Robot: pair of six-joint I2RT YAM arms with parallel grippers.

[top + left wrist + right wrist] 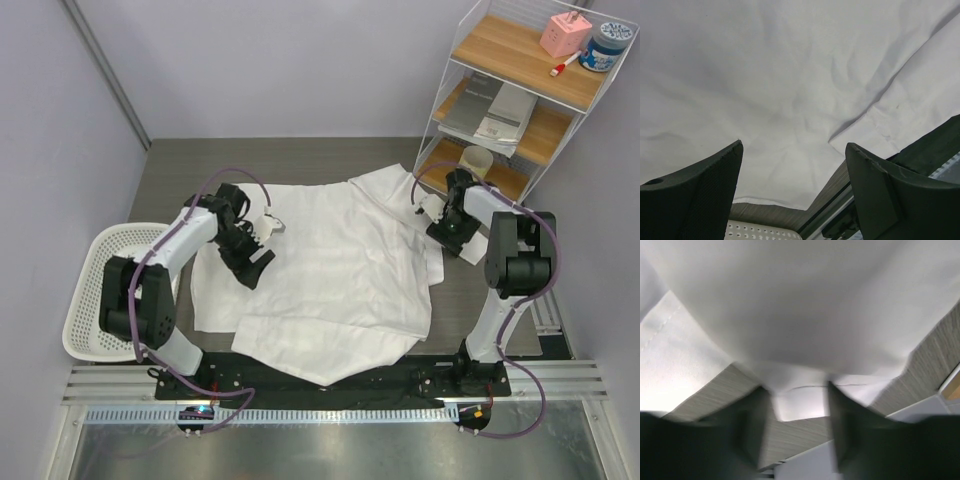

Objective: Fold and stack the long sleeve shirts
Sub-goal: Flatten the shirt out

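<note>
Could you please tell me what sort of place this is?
Probably a robotics lab cell staged for laundry: two arms bolted to a grey table, plain partition walls, a white shirt spread out, a basket and shelf.

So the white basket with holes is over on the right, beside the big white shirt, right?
Not on the right. The white basket is over on the left, beside the big white shirt. The top view shows it.
</note>
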